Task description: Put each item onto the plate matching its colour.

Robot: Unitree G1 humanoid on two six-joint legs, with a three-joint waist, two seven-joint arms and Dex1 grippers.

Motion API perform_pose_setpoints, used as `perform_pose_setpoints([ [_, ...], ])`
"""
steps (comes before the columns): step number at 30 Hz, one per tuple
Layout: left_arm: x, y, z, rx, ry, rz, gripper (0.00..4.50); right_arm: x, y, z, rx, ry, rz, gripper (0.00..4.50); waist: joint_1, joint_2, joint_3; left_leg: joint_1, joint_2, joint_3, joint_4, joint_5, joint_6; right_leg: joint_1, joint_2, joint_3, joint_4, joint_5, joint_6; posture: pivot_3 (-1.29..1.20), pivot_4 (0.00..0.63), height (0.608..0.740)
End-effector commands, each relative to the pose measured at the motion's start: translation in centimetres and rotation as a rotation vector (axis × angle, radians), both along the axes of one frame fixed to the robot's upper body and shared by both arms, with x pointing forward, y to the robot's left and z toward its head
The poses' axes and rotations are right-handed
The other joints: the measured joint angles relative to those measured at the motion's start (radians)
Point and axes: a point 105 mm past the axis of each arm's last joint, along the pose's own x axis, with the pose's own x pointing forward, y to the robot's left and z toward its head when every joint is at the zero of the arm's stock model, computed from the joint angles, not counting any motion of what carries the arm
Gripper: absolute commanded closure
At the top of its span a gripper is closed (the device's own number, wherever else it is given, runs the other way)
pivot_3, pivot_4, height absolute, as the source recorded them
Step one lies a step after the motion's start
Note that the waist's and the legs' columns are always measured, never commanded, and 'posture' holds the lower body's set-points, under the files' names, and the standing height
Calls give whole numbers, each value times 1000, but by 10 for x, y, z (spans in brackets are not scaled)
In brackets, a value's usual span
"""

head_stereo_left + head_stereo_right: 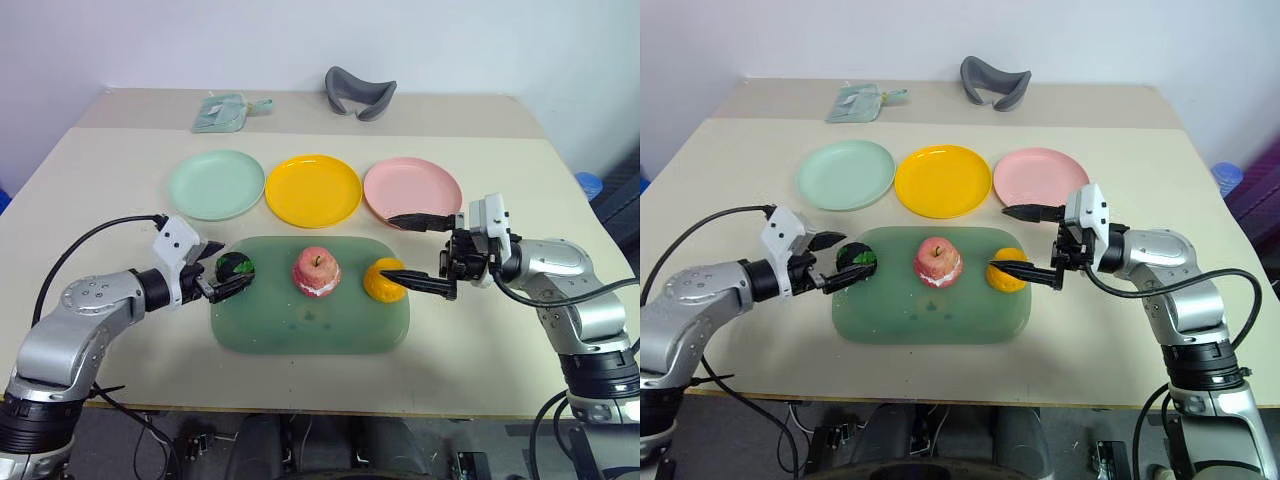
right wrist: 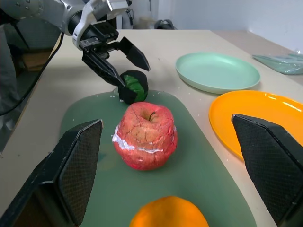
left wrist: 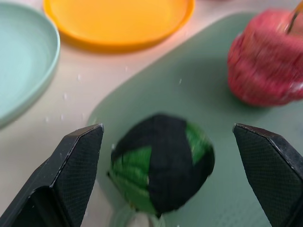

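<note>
We see our left gripper (image 1: pixel 224 269) spread wide at the left end of the dark green tray (image 1: pixel 300 330), its 2 black fingers on either side of the green-and-black fruit (image 1: pixel 236 266), which sits between them on the tray; from the left wrist view the fruit (image 3: pixel 161 163) lies in the gap, and we cannot tell whether either pad touches it. Our right gripper (image 1: pixel 412 252) is also wide open at the tray's right end, pointing leftward, holding nothing. Its nearer finger lies just over the orange-yellow fruit (image 1: pixel 383 280), while its farther finger reaches over the rim of the pink plate (image 1: pixel 412 187). The red-pink apple (image 1: pixel 316 271) stands upright in the middle of the tray, between our 2 grippers and apart from both. Beyond the grippers, 3 plates lie in a row: the mint green plate (image 1: pixel 216 184) past our left gripper, the yellow plate (image 1: pixel 312 189) past the apple, the pink one past our right. All 3 plates hold nothing.
</note>
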Motion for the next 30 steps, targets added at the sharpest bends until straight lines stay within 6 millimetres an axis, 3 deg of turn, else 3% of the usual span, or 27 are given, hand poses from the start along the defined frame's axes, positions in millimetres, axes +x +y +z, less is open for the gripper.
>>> perform_pose_setpoints([
  [1,2,-8,-2,5,-17,-8,0,-2,1,4,9,-36,7,40,0,0,0,0,0,0,0,0,0,0,0,0,0,0,0,0,150,740],
  [4,5,-13,-11,1,-2,-4,0,-2,1,4,7,-38,4,40,0,0,0,0,0,0,0,0,0,0,0,0,0,0,0,0,150,740],
  [7,8,-14,-13,3,-9,11,928,-3,0,5,1,-41,-2,0,-1,0,0,0,0,0,0,0,0,0,0,0,0,0,0,0,150,740],
  [10,8,-14,-14,15,-21,8,2290,-2,-1,6,-4,-46,-8,0,-1,0,0,0,0,0,0,0,0,0,0,0,0,0,0,0,150,740],
  [15,22,-7,1,-57,-88,79,2290,1,1,11,4,-58,-15,0,1,0,0,0,0,0,0,0,0,0,0,0,0,0,0,0,150,740],
  [23,86,28,60,-156,-342,463,2290,13,7,21,38,-103,-42,0,2,0,0,0,0,0,1,0,0,0,0,0,1,0,0,0,150,740],
  [26,112,43,65,-152,-357,631,2290,22,10,25,58,-133,-78,0,1,-1,0,0,-1,0,2,0,0,1,0,-1,1,0,1,0,150,740],
  [30,134,43,64,-114,-372,703,2290,42,19,35,119,-171,-161,0,-2,-1,0,0,-1,1,1,0,0,0,0,-1,1,0,1,0,150,740],
])
